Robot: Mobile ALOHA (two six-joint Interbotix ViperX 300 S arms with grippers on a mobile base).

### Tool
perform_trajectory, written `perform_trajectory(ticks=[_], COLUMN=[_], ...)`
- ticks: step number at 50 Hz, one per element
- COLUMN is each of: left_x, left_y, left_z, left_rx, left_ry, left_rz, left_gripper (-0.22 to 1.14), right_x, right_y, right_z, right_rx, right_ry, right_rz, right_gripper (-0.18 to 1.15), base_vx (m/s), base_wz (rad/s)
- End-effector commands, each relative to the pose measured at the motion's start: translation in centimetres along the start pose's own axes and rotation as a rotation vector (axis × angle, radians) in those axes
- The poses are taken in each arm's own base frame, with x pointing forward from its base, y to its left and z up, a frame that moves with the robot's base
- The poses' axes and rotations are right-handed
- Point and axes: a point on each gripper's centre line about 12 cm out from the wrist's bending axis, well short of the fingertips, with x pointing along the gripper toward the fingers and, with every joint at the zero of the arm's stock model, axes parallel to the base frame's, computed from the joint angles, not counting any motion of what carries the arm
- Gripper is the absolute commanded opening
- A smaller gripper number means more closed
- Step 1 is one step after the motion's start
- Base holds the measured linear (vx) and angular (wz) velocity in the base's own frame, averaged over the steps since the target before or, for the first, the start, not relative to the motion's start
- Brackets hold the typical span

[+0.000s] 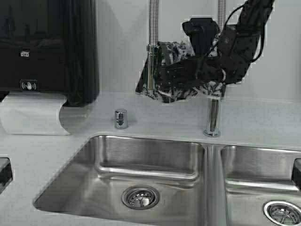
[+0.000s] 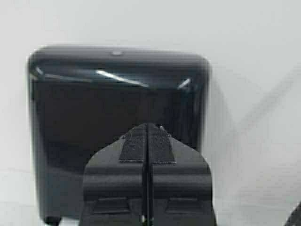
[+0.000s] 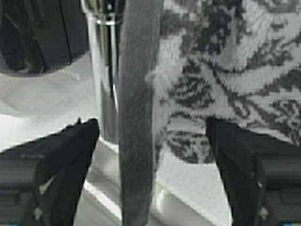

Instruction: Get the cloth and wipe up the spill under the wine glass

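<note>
While our right end effector (image 3: 153,136) gaped around the cloth (image 1: 176,70) draped over the faucet (image 1: 153,56), unclosed, the left end effector (image 2: 147,146) sat shut before the faucet's neighbouring dispenser (image 1: 47,47); we judged fetching underway, closing next.

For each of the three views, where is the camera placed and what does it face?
High: above and behind the arms, facing the sink, faucet and hanging cloth; right arm shows.
Left wrist: faces the black dispenser; left gripper shut.
Right wrist: faces the cloth; right gripper open.
Shared: high and right wrist both show the cloth.
</note>
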Motion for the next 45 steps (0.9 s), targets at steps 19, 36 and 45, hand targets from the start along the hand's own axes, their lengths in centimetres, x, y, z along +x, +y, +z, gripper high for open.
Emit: perform_trajectory(ticks=[19, 36, 45], left_x=[0.1, 0.1, 0.1], left_y=[0.0, 0.0, 0.0], left_z=[0.2, 0.3, 0.1], left_rx=[0.0, 0.0, 0.0], left_ry=[-0.005, -0.006, -0.003], left_rz=[0.001, 0.001, 0.001], left_gripper=[0.03, 0.03, 0.03], right_x=[0.4, -1.7, -3.6], right_y=[0.1, 0.3, 1.4], right_z=[2.2, 6.8, 11.9], right_rx=[-0.042, -0.1, -0.113], right_ry=[-0.08, -0.263, -0.393], right_rz=[0.003, 0.0, 0.016], right_gripper=[0.34, 0.18, 0.18], base_vx=[0.0, -0.01, -0.02], base_wz=[0.0, 0.0, 0.01])
